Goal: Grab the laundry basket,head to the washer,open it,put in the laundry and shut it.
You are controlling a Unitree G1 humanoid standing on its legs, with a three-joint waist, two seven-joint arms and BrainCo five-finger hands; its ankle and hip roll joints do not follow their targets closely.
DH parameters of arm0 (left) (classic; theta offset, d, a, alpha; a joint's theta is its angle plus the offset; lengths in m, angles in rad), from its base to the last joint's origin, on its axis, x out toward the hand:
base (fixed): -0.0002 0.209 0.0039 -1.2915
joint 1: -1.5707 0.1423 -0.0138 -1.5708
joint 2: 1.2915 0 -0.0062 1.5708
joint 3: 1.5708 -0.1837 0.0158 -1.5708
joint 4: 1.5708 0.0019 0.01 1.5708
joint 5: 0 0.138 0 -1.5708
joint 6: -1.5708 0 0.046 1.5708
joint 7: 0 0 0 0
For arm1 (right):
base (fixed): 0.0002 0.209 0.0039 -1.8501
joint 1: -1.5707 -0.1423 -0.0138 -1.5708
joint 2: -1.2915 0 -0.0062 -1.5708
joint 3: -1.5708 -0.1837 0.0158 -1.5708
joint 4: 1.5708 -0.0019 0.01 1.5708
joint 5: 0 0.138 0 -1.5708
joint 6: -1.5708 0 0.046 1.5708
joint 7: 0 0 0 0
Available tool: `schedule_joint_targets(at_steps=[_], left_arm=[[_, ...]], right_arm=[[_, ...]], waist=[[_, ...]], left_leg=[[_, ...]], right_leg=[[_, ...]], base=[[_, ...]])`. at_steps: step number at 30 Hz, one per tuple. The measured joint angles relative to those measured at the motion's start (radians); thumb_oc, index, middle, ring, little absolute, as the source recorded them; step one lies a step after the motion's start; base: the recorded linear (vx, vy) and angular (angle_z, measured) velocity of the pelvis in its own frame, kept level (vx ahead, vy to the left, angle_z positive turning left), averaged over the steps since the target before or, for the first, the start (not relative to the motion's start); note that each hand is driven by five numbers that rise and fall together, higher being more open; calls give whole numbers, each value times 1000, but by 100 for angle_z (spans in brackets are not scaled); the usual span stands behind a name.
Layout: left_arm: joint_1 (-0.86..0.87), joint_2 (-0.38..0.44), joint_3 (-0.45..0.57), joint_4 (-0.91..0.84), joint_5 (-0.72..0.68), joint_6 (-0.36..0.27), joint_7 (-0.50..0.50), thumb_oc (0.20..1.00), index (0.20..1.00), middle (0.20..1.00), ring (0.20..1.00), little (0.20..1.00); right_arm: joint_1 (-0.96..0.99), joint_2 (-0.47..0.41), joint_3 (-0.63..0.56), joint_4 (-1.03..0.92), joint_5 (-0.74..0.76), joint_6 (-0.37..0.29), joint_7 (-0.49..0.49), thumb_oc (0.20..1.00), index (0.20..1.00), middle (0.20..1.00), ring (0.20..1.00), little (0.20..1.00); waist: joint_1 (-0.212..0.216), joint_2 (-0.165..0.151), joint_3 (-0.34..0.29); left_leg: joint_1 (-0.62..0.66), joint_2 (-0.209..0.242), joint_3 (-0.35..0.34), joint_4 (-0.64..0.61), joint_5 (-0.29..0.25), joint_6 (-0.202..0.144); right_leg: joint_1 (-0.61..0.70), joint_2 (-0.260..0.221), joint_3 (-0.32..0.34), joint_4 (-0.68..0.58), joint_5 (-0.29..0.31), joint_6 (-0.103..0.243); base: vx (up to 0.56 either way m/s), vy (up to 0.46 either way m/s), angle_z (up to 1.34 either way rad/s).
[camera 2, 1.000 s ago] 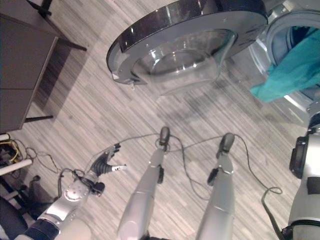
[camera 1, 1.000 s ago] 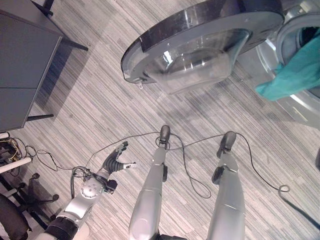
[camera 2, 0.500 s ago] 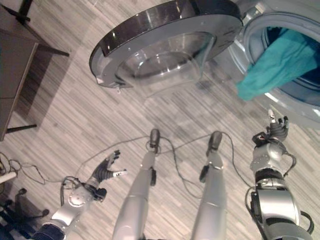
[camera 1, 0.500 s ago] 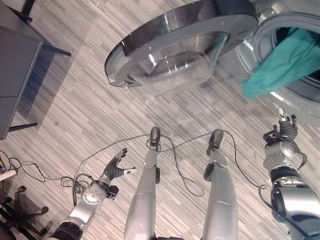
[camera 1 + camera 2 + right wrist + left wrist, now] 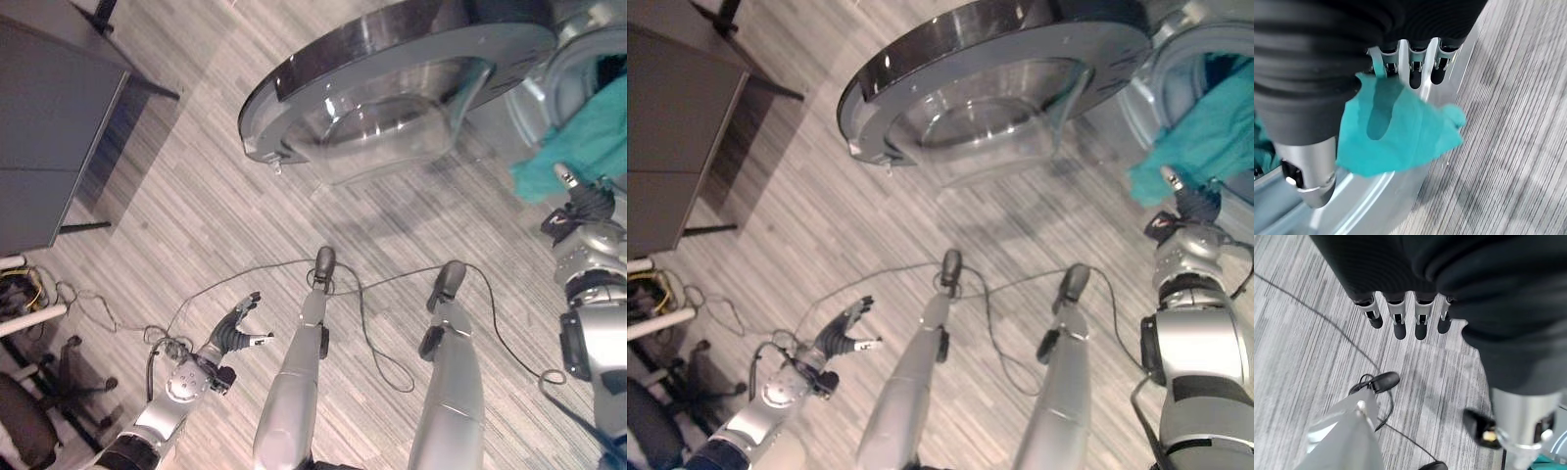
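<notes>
Teal cloth (image 5: 1195, 137) hangs lengthwise down from the washer (image 5: 1151, 93); right hand (image 5: 1185, 211) uncurled beside it.

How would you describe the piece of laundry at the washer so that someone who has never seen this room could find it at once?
Start at the washer with its round door swung wide open above the striped grey floor. At the lower rim of the drum opening a teal cloth hangs half out, just beyond the right hand. It is the one bright, soft thing among grey metal, glass and flooring.
</notes>
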Motion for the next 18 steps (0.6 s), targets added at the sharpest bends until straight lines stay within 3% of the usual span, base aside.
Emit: schedule_joint_targets(at_steps=[8,18], left_arm=[[-3,-1,2,-1,-7,0,2,1000,1000,1000,1000,1000],[-4,1,7,-39,-44,-1,8,1000,1000,1000,1000,1000]], right_arm=[[-17,-28,-14,3,13,1,-20,1000,1000,1000,1000,1000],[-81,-68,-92,27,139,-10,-83,1000,1000,1000,1000,1000]], waist=[[10,7,0],[13,16,-4]], left_leg=[[-38,-11,-14,6,1,1],[-80,-23,-16,4,5,3]], right_leg=[[-35,-16,-6,21,-17,5],[-105,-32,4,77,-39,2]], base=[[20,-17,6],[4,-4,3]])
